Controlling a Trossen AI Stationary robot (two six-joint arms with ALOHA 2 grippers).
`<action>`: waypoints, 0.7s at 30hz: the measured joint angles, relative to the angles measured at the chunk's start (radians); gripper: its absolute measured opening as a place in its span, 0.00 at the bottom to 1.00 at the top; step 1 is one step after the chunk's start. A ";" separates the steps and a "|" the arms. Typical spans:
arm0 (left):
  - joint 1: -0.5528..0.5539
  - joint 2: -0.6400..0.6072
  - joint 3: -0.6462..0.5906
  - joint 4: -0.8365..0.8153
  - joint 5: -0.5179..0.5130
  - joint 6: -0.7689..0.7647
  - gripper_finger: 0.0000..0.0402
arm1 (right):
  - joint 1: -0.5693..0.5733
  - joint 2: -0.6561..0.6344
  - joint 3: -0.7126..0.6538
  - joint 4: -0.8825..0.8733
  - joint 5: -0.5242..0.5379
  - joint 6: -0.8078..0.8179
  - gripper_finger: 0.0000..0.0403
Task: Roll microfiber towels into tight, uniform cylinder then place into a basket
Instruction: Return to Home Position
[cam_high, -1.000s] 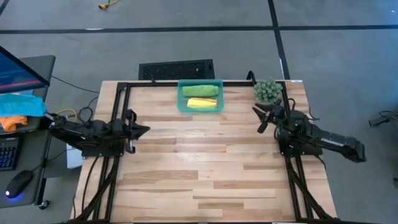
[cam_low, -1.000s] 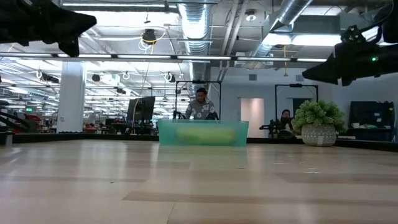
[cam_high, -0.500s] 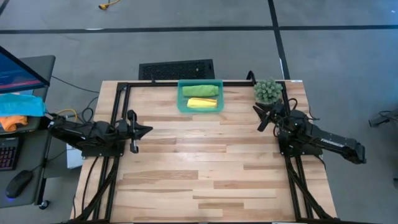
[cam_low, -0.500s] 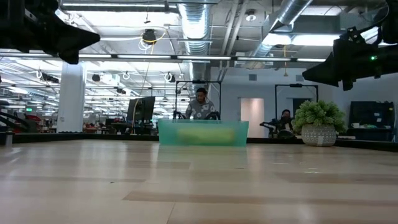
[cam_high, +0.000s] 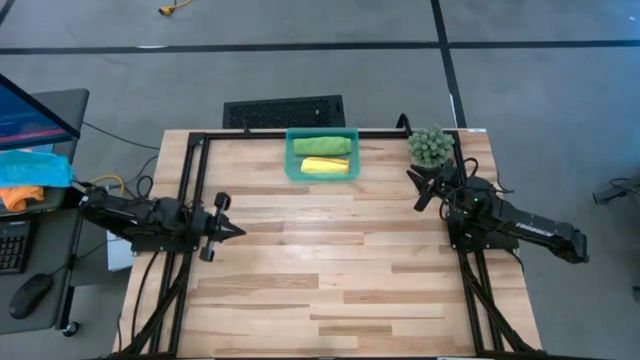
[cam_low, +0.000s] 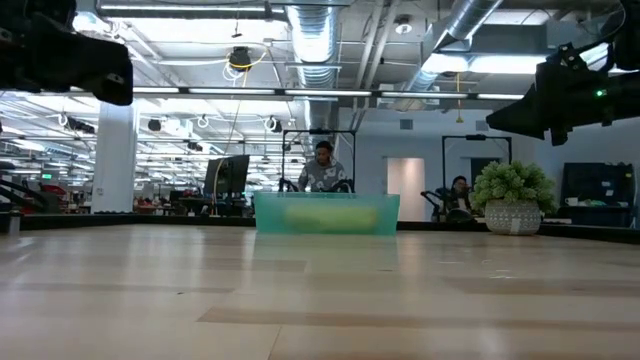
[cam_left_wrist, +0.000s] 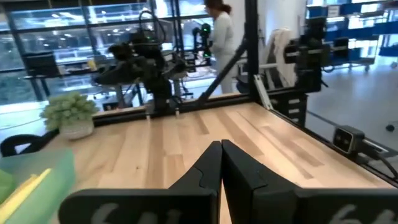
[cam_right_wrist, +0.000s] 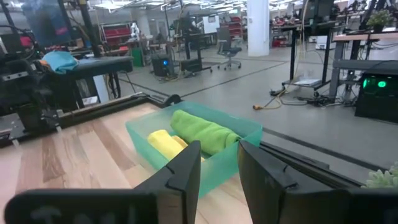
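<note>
The teal basket (cam_high: 320, 156) stands at the middle of the table's far edge. In it lie two rolled microfiber towels side by side: the lime green one (cam_high: 322, 146) on the far side and the yellow one (cam_high: 325, 166) on the near side. The right wrist view shows both rolls, green (cam_right_wrist: 202, 132) and yellow (cam_right_wrist: 166, 144). My left gripper (cam_high: 238, 230) hovers shut at the table's left side, pointing level toward the right. My right gripper (cam_high: 416, 192) hovers open at the right side, near the plant, with nothing between its fingers (cam_right_wrist: 186, 168).
A small potted plant (cam_high: 430, 146) stands at the far right corner, close to my right gripper. A black vented panel (cam_high: 284, 111) lies beyond the far edge. Black frame rails (cam_high: 190, 180) run along the table's sides. People sit in the room behind (cam_low: 323, 167).
My left gripper has swung its tip toward the table's near edge and sunk a little, rolling at the wrist and staying shut. The towels and the basket have kept still.
</note>
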 joint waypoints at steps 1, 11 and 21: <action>0.000 0.000 0.000 -0.001 0.007 0.002 0.00 | 0.000 0.000 0.000 0.000 0.000 0.000 0.32; 0.000 0.003 -0.001 -0.002 0.004 -0.074 0.00 | 0.000 0.000 0.000 0.000 0.000 0.000 0.32; 0.000 0.003 -0.002 -0.003 0.003 -0.112 0.00 | 0.000 0.000 0.000 0.000 0.000 0.000 0.32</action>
